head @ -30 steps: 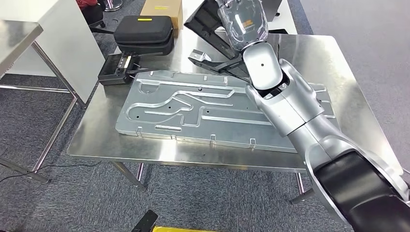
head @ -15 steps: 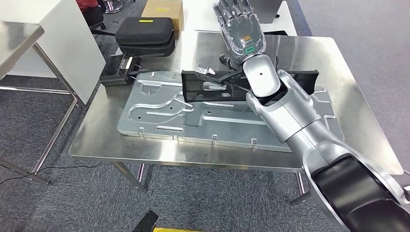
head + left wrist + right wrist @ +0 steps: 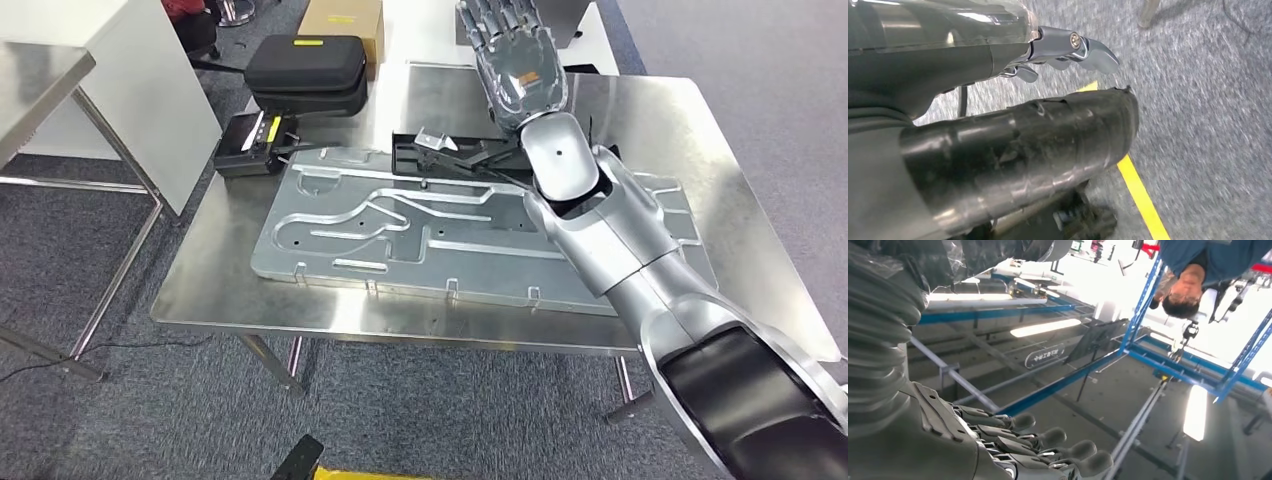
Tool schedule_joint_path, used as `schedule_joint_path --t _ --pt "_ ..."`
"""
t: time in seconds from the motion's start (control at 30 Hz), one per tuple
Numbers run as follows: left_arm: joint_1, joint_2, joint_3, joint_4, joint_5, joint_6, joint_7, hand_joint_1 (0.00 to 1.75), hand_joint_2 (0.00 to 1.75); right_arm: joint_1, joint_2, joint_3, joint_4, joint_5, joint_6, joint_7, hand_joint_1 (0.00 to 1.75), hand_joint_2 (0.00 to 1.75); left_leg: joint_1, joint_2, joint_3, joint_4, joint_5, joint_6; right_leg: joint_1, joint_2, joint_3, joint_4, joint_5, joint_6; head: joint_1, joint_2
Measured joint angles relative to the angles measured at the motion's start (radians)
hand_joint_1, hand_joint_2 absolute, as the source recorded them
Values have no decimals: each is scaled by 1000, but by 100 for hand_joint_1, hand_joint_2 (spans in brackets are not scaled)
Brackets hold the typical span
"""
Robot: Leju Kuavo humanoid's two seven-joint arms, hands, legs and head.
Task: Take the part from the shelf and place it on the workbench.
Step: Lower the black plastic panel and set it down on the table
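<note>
The black part [image 3: 450,158] lies on the steel workbench [image 3: 700,120], along the far edge of a large stamped metal panel [image 3: 400,230]. My right arm reaches over the panel, and my right hand [image 3: 520,60] hovers beyond the part with its fingers spread and nothing in it. In the right wrist view the fingers [image 3: 1048,440] stretch out bare. My left hand [image 3: 1073,47] hangs over grey carpet, fingers loose and holding nothing.
A black case [image 3: 305,65] and a black handheld device [image 3: 250,135] sit on the workbench at its far left corner, and a cardboard box [image 3: 345,18] sits past it. A white cabinet [image 3: 120,90] stands to the left. A person [image 3: 1188,290] stands by blue racking [image 3: 1148,295].
A second ago my right hand held the black part up. It let go, the part dropped across the panel and now lies flat at its far edge. The hand stays spread above.
</note>
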Motion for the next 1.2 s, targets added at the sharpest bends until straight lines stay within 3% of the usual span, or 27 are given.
schedule_joint_path --t 0.07,0.13,0.23,0.27,0.3,0.33,0.37,0.43,0.47,0.6,0.67,0.73,0.77,0.8,0.83,0.9,0.97,1.03,1.13,1.2 --pt "1 0 0 0 2 1 0 0 0 0 -13 -11 -18 -9 -4 0 0 175 0 0 0 1 -3 -9 -4 0 4 -10 5 -4 0 0" --pt "1 0 -1 0 5 2 -1 0 0 1 -23 -25 -35 -18 -9 1 0 175 0 1 -19 46 -37 -19 -12 -3 11 -22 11 -10 0 0" --pt "3 4 -1 0 13 6 -1 0 0 13 -46 -50 -70 -49 -39 9 0 175 6 1 -100 230 -124 -31 -14 -3 11 -23 12 -14 -1 0" --pt "4 5 -1 0 15 8 -2 0 0 20 -59 -61 -85 -61 -52 11 0 175 8 2 -118 267 -131 -34 -15 -3 11 -21 11 -14 -1 0" --pt "5 6 -1 0 17 9 -2 0 0 26 -71 -73 -100 -71 -64 12 0 175 9 2 -118 266 -118 -36 -16 -3 11 -19 9 -12 -1 0" --pt "6 7 -1 0 17 10 -3 0 0 29 -85 -85 -116 -78 -71 12 0 175 10 2 -100 226 -88 -38 -17 -3 11 -15 7 -10 -1 0" --pt "8 9 -1 0 17 10 -3 0 0 31 -97 -96 -130 -83 -76 11 0 175 12 2 -68 159 -52 -38 -18 -3 11 -10 3 -6 -1 0" --pt "9 10 -1 0 19 11 -4 0 0 33 -117 -115 -155 -94 -85 13 0 175 11 1 -11 46 -14 -35 -17 -1 7 2 -3 4 -1 0" --pt "9 11 -1 0 21 12 -5 0 0 36 -127 -124 -169 -102 -92 14 0 175 10 0 2 20 -11 -30 -15 1 3 5 -4 10 -1 0" --pt "11 12 -1 0 34 17 -11 0 0 65 -178 -190 -246 -161 -133 8 0 175 8 -2 5 7 -8 0 -16 1 -4 14 -12 31 0 0" --pt "12 13 -1 0 37 17 -13 0 0 74 -206 -228 -280 -179 -142 1 0 175 10 -3 6 1 -3 12 -18 1 -39 88 -58 38 0 0" --pt "14 14 -1 0 41 18 -15 0 0 90 -224 -251 -304 -201 -151 -5 0 175 8 -2 5 0 -3 15 -19 2 -101 215 -113 42 0 0" --pt "15 14 -1 0 44 20 -15 0 0 107 -231 -262 -320 -228 -164 -13 0 175 7 -1 5 0 -3 16 -19 1 -123 260 -124 43 0 0" --pt "15 15 -1 0 49 22 -16 0 0 130 -238 -275 -341 -268 -182 -26 0 175 6 -1 6 1 -4 16 -19 1 -129 270 -116 42 0 0" --pt "16 15 -1 0 55 26 -17 0 0 157 -244 -294 -370 -324 -206 -46 0 175 6 -1 6 1 -4 16 -19 1 -114 239 -91 39 0 0" --pt "18 16 0 0 70 42 -21 0 0 223 -251 -352 -450 -462 -256 -105 0 175 5 -4 8 1 -4 15 -17 1 -45 105 -30 28 0 0" --pt "23 16 2 0 85 68 -20 0 0 311 -252 -423 -556 -592 -299 -172 0 175 4 -9 8 1 -5 10 -8 -1 4 8 -4 18 0 0" --pt "30 16 5 0 97 101 -14 0 0 423 -252 -483 -669 -668 -331 -231 0 175 5 -11 9 -2 -7 0 -1 -2 12 -10 -6 13 0 0" --pt "38 16 16 0 109 146 -7 0 0 610 -241 -551 -826 -734 -372 -317 0 175 5 -9 1 27 -38 -15 -11 -8 26 -24 -2 0 -1 0" --pt "40 17 24 0 117 166 -4 0 0 729 -224 -584 -909 -786 -397 -373 0 87 5 -4 -39 129 -101 -23 -14 -12 30 -29 0 -6 -2 0"
